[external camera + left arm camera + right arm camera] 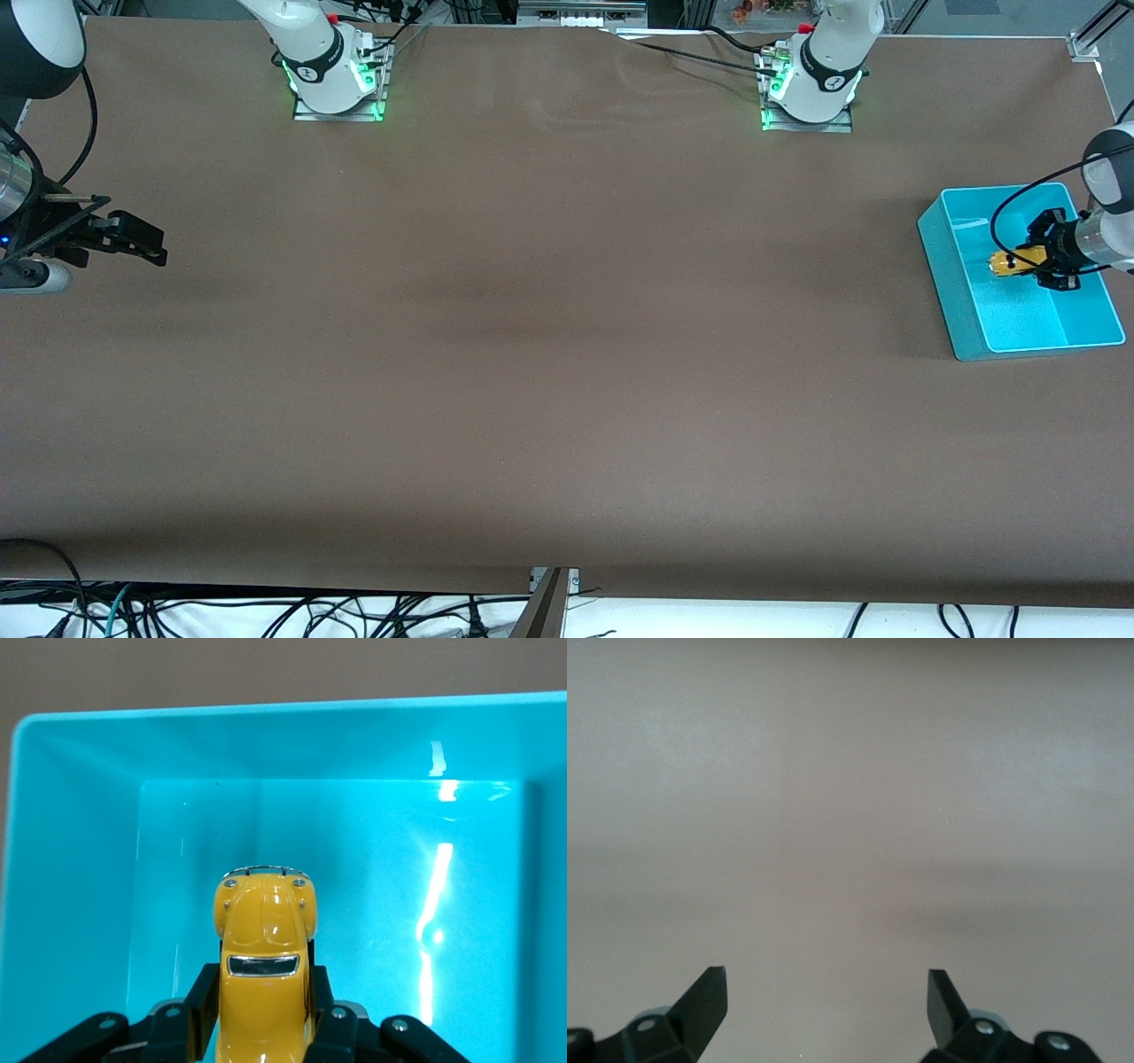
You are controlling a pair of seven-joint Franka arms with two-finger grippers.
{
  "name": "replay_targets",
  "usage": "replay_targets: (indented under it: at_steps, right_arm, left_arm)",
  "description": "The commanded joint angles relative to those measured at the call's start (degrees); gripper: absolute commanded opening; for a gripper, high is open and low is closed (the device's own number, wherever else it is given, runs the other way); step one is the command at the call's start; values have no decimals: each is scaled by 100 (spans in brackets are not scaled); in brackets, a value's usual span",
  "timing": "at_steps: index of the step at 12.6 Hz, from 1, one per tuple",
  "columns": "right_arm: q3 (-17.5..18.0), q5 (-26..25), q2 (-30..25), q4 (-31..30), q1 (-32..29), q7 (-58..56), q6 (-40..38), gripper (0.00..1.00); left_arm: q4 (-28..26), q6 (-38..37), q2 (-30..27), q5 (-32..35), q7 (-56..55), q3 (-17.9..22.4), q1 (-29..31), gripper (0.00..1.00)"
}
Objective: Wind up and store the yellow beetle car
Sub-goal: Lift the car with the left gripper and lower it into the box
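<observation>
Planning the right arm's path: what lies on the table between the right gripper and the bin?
Only bare brown table between right gripper and teal bin, per front view.

The yellow beetle car (1006,263) is a tiny, glossy, bright yellow toy with a rounded hood, a dark windscreen and small silvery headlights at its nose, seen close in the left wrist view (264,970). It is clamped by its sides between the fingers of the left gripper (1033,259), its nose sticking out past the fingertips. It hangs inside the turquoise bin (941,239) at the left arm's end of the table, over the bin's bare floor; whether its wheels touch that floor cannot be told.
</observation>
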Motion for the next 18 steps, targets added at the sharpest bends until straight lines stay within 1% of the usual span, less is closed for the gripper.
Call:
replay_targets:
  at_steps: [1,3,4,6,7,8,9,10,12,14,16,17,18]
  right_arm:
    - [15,3,-57,-43,-24,58,28,100]
    - [15,3,-57,-43,-24,49,19,100]
    - [15,3,-57,-43,-24,58,27,100]
    - [15,3,-57,-43,-15,67,28,100]
    - [15,3,-48,-43,-16,58,19,100]
    - [15,3,-57,-43,-16,58,27,100]
    - [15,3,-48,-43,-16,41,28,100]
    - [15,3,-48,-43,-16,32,28,100]
    - [15,3,-48,-43,-16,32,28,100]
    - [15,3,-48,-43,-16,40,27,100]
    - [15,3,-48,-43,-24,40,28,100]
    - [15,3,-48,-43,-24,40,28,100]
    - [15,3,-48,-43,-16,40,28,100]
  left_arm:
    - [-657,512,-251,143,31,88,-8,0]
    - [-886,583,-285,161,31,124,-8,0]
    - [-1061,731,-329,161,31,141,-8,0]
    - [-1299,951,-339,362,31,316,-34,0]
    - [-1431,1065,-339,415,31,326,-35,0]
    - [-1450,1093,-330,425,31,326,-35,5]
    - [-1458,1084,-321,425,31,326,-35,32]
    - [-1450,1093,-338,425,31,326,-52,99]
    - [-1293,1067,-391,416,22,326,-235,100]
    - [-924,805,-400,416,5,308,-350,100]
    - [-241,-158,-505,407,14,265,-552,100]
    - [207,-860,-601,346,40,256,-736,100]
    - [664,-1528,-646,276,127,160,-964,100]
